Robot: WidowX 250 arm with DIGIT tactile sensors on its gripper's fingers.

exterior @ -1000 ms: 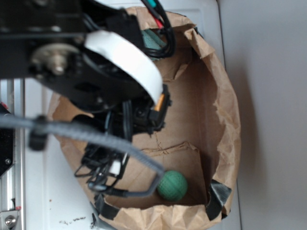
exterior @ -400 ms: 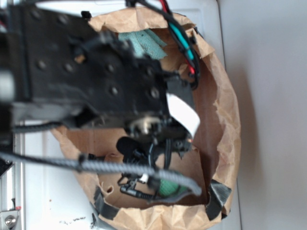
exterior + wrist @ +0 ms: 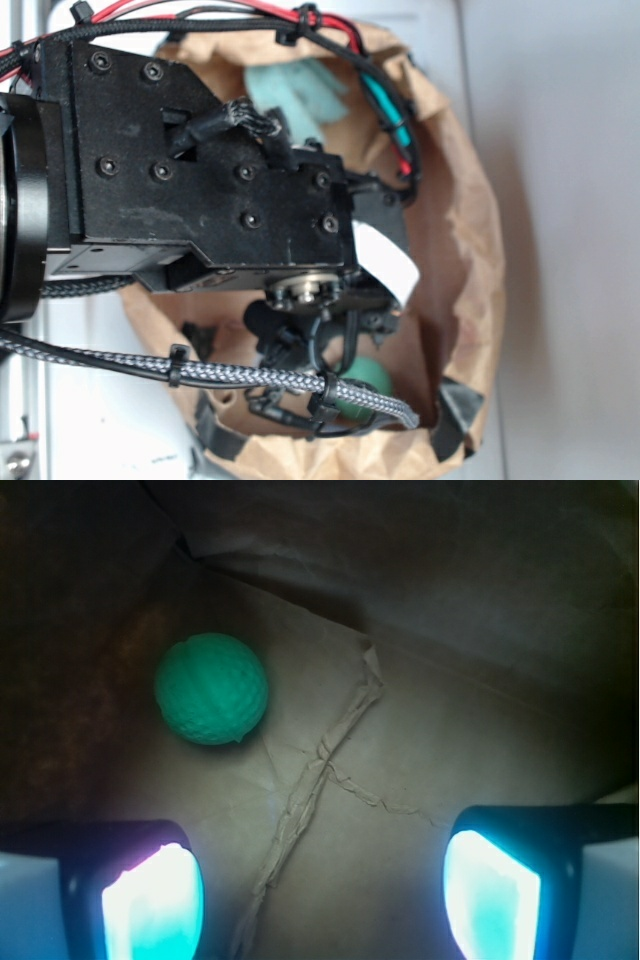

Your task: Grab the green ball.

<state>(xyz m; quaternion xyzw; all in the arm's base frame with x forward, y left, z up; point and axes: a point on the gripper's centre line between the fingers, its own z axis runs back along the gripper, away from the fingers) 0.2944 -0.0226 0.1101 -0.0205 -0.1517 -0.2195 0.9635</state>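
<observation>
While reaching into the paper bag (image 3: 470,250), tool (image 3: 320,890) gapes wide, empty, short of green ball (image 3: 211,688).

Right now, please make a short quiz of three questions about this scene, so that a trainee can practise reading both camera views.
1. True or false: in the wrist view, the green ball lies between the fingertips of the gripper.
2. What does the ball rest on? A) a metal tray B) the floor of the brown paper bag C) the teal cloth
3. Fill in: the gripper is ____ (open/shut).

Key:
1. False; the ball lies beyond them, toward the upper left of the wrist view.
2. B
3. open
</observation>
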